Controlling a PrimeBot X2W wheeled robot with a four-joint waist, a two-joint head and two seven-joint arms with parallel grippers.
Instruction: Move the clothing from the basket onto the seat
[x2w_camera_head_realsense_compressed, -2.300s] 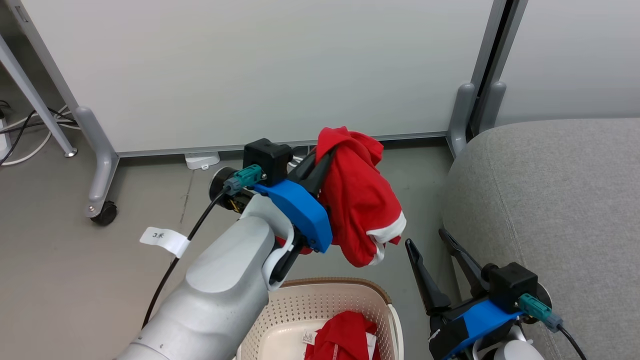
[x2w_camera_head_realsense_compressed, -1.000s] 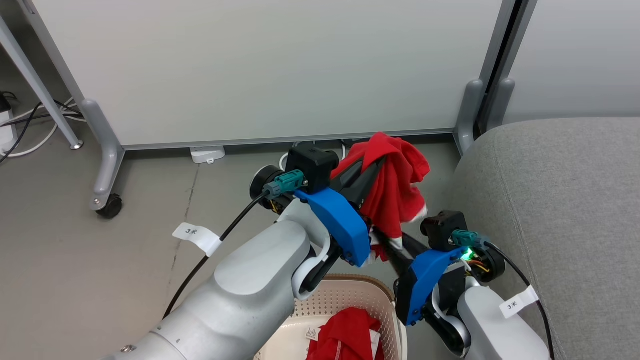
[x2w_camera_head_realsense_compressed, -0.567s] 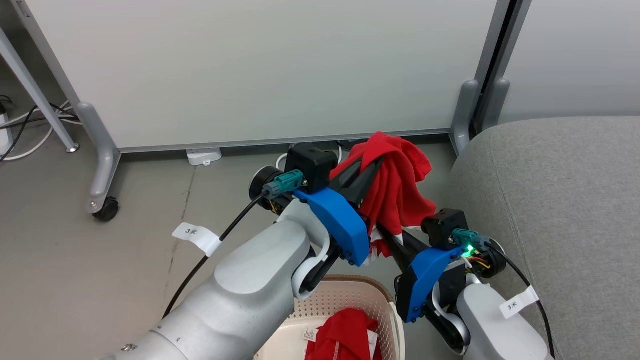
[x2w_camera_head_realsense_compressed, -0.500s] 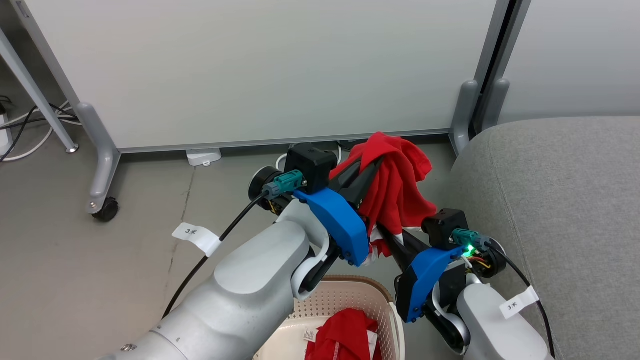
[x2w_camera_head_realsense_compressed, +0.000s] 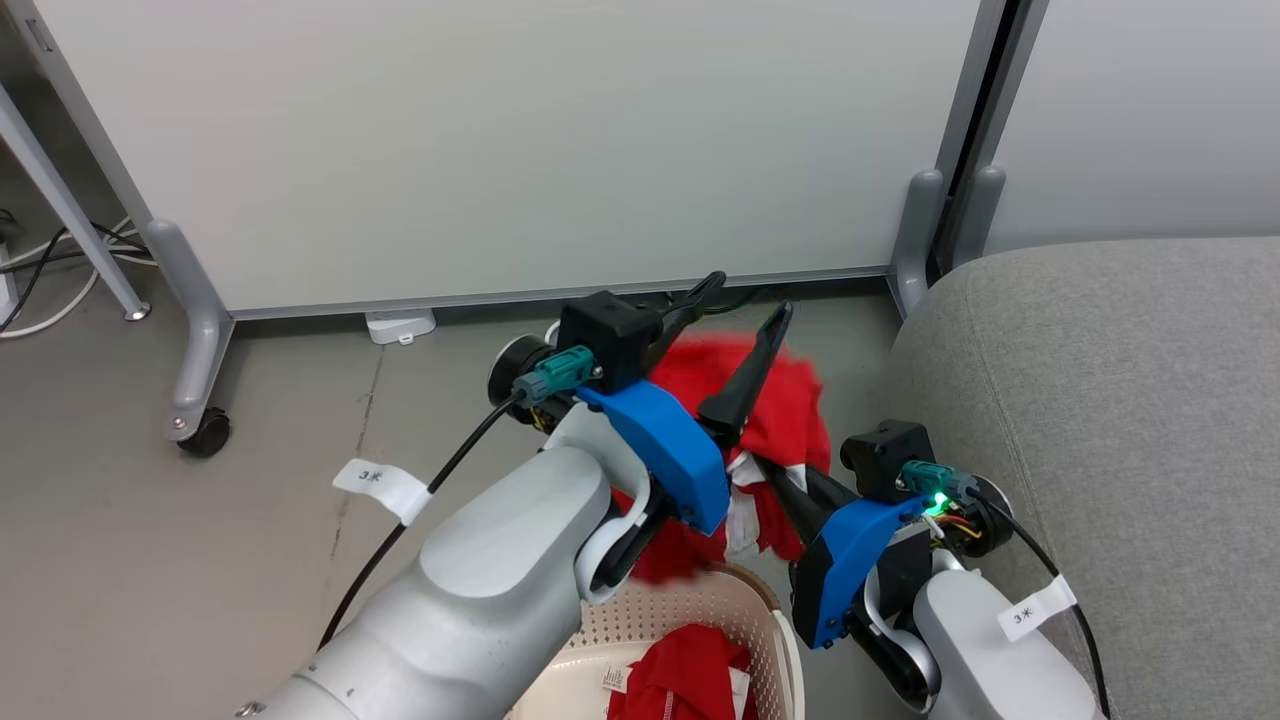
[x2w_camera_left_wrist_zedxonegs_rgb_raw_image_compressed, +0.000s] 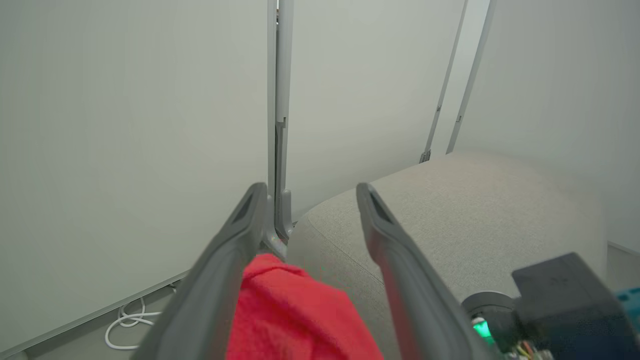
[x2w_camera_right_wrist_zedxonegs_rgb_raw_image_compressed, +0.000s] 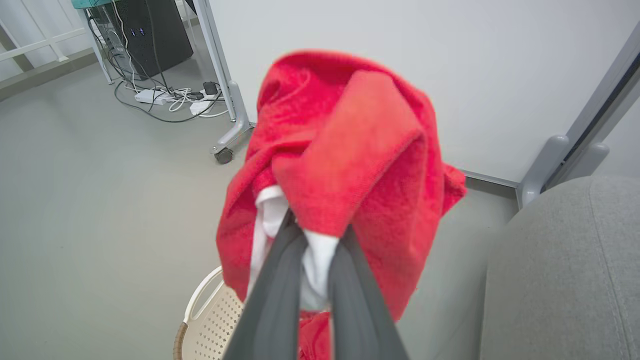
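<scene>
Left pincer (x2w_camera_head_realsense_compressed: 748, 294) fingers apart; right pincer (x2w_camera_right_wrist_zedxonegs_rgb_raw_image_compressed: 320, 240) clamped on white hem of red garment (x2w_camera_right_wrist_zedxonegs_rgb_raw_image_compressed: 350, 165), which hangs, blurry so maybe sagging, above far rim of basket (x2w_camera_head_realsense_compressed: 745, 590); seat (x2w_camera_head_realsense_compressed: 1100, 400) lies just right, right arm nearer.

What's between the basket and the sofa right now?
The right hand, shut on a red garment, sits between basket and sofa in the head view.

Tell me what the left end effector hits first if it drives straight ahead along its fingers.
Likely the white partition panel, just above the sofa's rounded corner; nothing nearer lies ahead, though depth is uncertain.
</scene>
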